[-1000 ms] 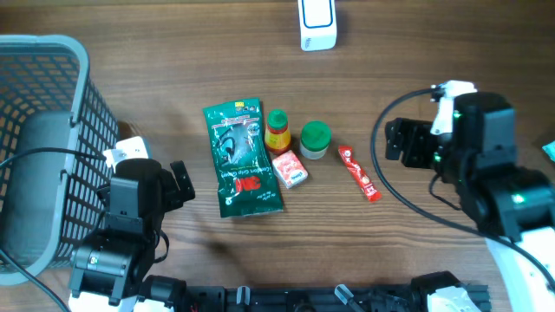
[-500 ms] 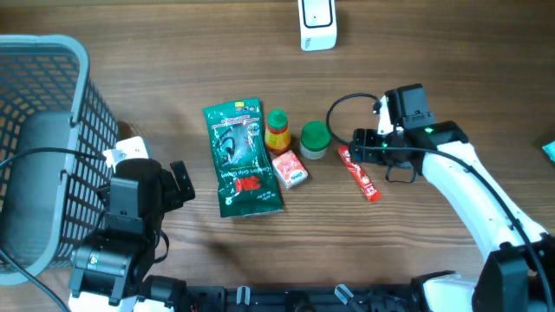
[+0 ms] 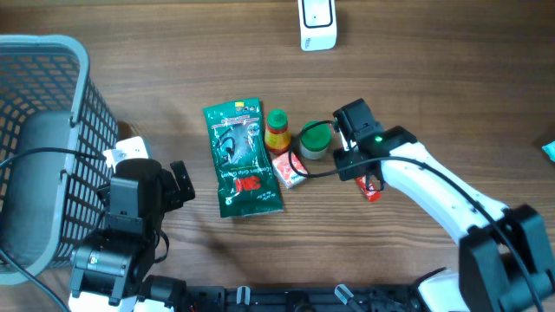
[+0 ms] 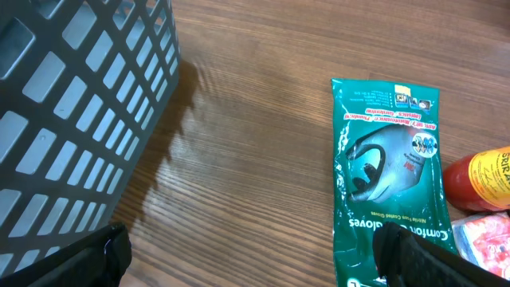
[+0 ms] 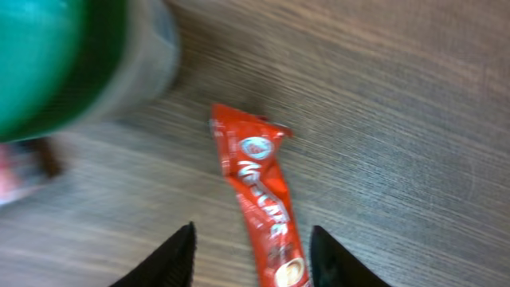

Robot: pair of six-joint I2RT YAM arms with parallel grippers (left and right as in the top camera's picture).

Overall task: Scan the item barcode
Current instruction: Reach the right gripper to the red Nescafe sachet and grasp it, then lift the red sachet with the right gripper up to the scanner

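A red sachet point(image 3: 372, 191) lies on the wooden table, right of a green-lidded jar point(image 3: 315, 139). My right gripper point(image 3: 357, 165) hovers over the sachet's upper end. In the right wrist view the red sachet point(image 5: 259, 203) runs between the two fingers of the right gripper point(image 5: 252, 239), which is open with a gap on each side. No barcode shows on it. My left gripper point(image 4: 255, 259) stands wide open over bare wood, between the grey basket point(image 4: 72, 104) and a green glove packet point(image 4: 390, 179).
Left of the jar are a small red sauce bottle point(image 3: 277, 130), a pink packet point(image 3: 290, 169) and the green glove packet point(image 3: 240, 158). A white device point(image 3: 317, 24) sits at the far edge. The grey basket point(image 3: 43, 41) fills the left side.
The right arm has swung left from the table's right side to the red sachet, and its jaws have narrowed. The left arm has not moved.
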